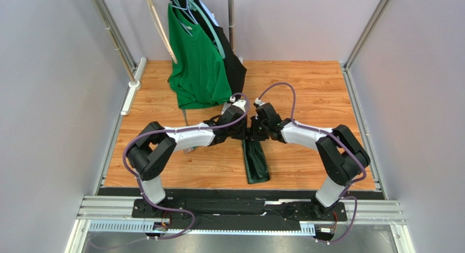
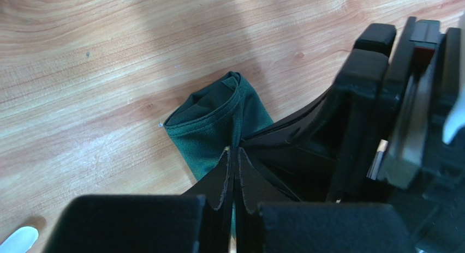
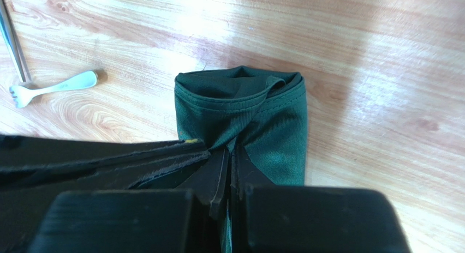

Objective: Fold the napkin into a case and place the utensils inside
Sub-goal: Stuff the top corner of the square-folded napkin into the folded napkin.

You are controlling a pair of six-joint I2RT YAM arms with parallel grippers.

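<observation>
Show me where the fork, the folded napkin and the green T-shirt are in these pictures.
fork (image 3: 54, 87): right wrist view, middle of handle.
folded napkin (image 3: 273, 133): right wrist view, outer cloth below the open end.
green T-shirt (image 1: 199, 73): top external view, chest.

Both arms are of one build. The left arm (image 1: 183, 137) and the right arm (image 1: 303, 135) each carry white link shells between bulky black joint housings, with a white lower link at the base. A purple cable (image 1: 279, 84) runs along each arm in loose loops and trails below the black base plate (image 1: 240, 207). The left gripper (image 2: 233, 155) and the right gripper (image 3: 228, 155) are matte black with blocky bodies; the flat tapered fingers (image 3: 218, 176) show rough, frayed pad edges.
</observation>
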